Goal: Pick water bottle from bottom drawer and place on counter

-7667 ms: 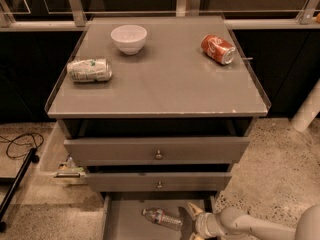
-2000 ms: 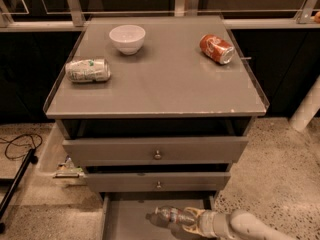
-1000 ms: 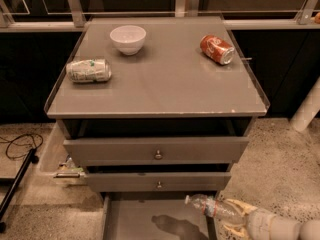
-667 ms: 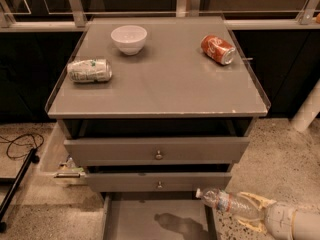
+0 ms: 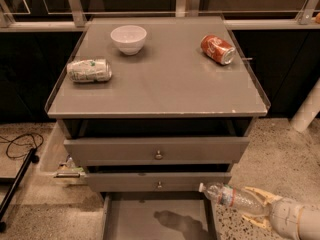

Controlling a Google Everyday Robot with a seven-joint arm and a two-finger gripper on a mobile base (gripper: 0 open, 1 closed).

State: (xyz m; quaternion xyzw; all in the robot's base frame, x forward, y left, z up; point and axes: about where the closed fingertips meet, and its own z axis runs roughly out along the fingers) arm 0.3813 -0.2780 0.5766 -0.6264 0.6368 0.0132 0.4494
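My gripper [image 5: 252,206] is at the lower right, shut on the water bottle [image 5: 227,196], a clear crinkled bottle with a red-and-blue label band. It holds the bottle lying level, white cap pointing left, above the right edge of the open bottom drawer [image 5: 135,219]. The drawer's flat grey tray shows only the bottle's shadow. The counter [image 5: 165,84] is the broad grey cabinet top well above the bottle.
On the counter lie a white bowl [image 5: 128,38] at the back left, a silver-green can [image 5: 89,70] on its side at the left, and a red soda can [image 5: 217,49] at the back right. Two knobbed drawers [image 5: 158,154] sit slightly open. A black cable [image 5: 17,146] lies on the floor at left.
The gripper closed on the bottle in the bottom drawer, lifted it out and carried it up and to the right. The drawer tray now holds nothing but a shadow.
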